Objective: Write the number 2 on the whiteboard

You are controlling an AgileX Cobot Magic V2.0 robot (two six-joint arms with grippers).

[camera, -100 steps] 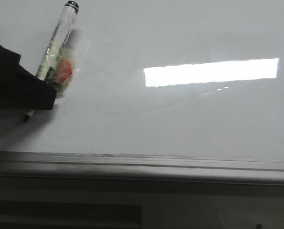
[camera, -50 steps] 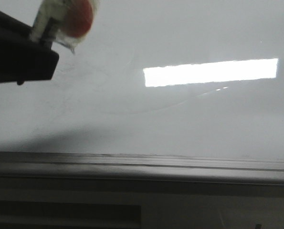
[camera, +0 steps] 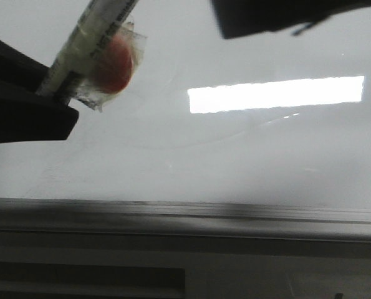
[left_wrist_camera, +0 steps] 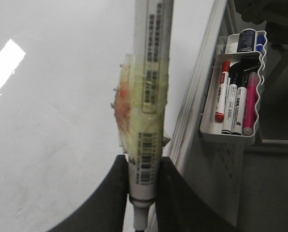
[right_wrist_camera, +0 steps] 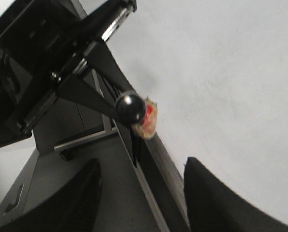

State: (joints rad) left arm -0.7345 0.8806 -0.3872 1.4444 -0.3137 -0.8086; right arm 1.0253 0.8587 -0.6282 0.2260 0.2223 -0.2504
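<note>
Black fingers of my left gripper point(left_wrist_camera: 143, 193) are clamped on the white marker point(left_wrist_camera: 148, 96); yellowed tape point(left_wrist_camera: 134, 111) with an orange-red patch wraps its barrel; tip points down past my fingers, and I cannot tell whether it touches anything. Whiteboard point(camera: 247, 156) spreads beneath and to the right of that gripper point(camera: 54, 103), glossy, with a bright rectangular reflection point(camera: 275, 94); its grey frame point(camera: 185, 215) runs nearer the camera. No drawn 2 can be made out. A white tray of markers point(left_wrist_camera: 233, 104) hangs off the frame. My right gripper point(right_wrist_camera: 141, 198) has its fingers spread with nothing between them, above the board's edge; the marker's black end point(right_wrist_camera: 129, 107) faces it.
</note>
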